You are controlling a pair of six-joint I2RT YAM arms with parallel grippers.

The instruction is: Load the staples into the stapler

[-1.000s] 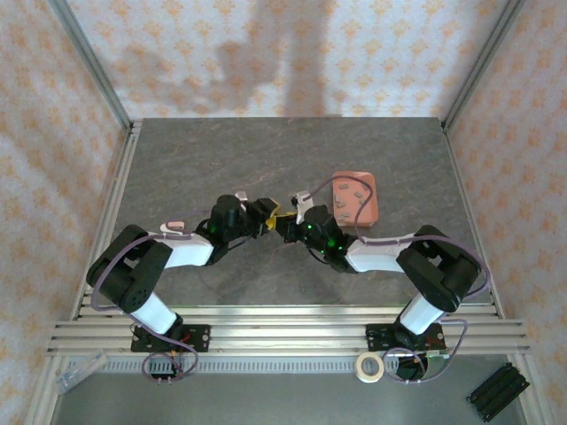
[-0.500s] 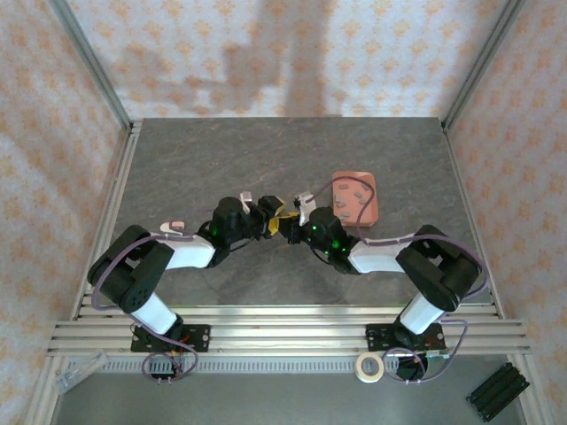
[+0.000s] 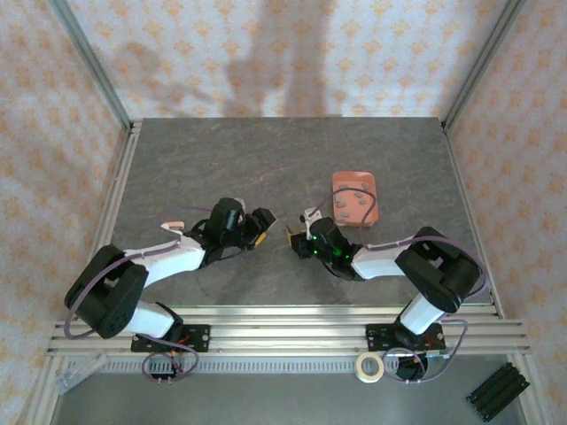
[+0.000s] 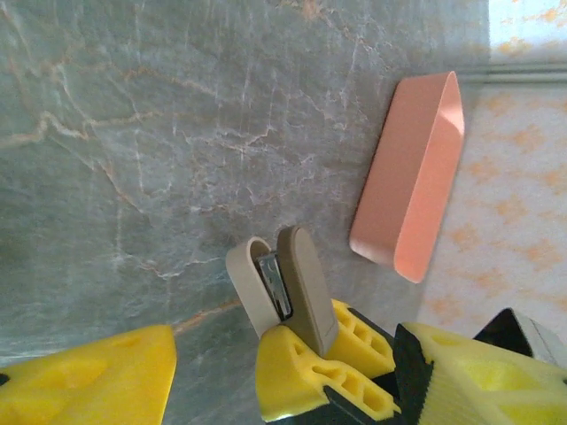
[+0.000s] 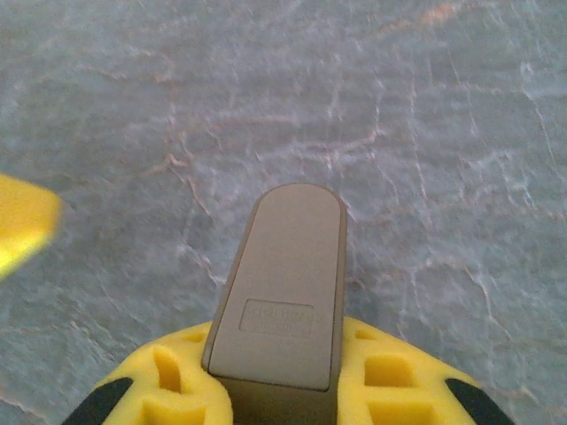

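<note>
R gripper [image 3: 295, 235] is clamping the stapler [image 5: 285, 283] btwn its yellow pads [image 5: 190, 398], the nose sticking out past them over the table [image 3: 221, 159]. In the left wrist view the stapler's two halves are gaping a bit w/ silver metal showing inside. L gripper [image 3: 264, 227] is standing wide, holding nothing (just beside the R one, not touching). The staples [image 3: 353, 200] are lying in the pink tray [image 3: 370, 211], near the R arm.

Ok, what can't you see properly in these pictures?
Staples: too small to count from above; hidden behind the tray wall in the left wrist view.
Stapler base: buried in the right gripper, right wrist view.
Stapler channel: too small to tell if loaded, left wrist view.
</note>
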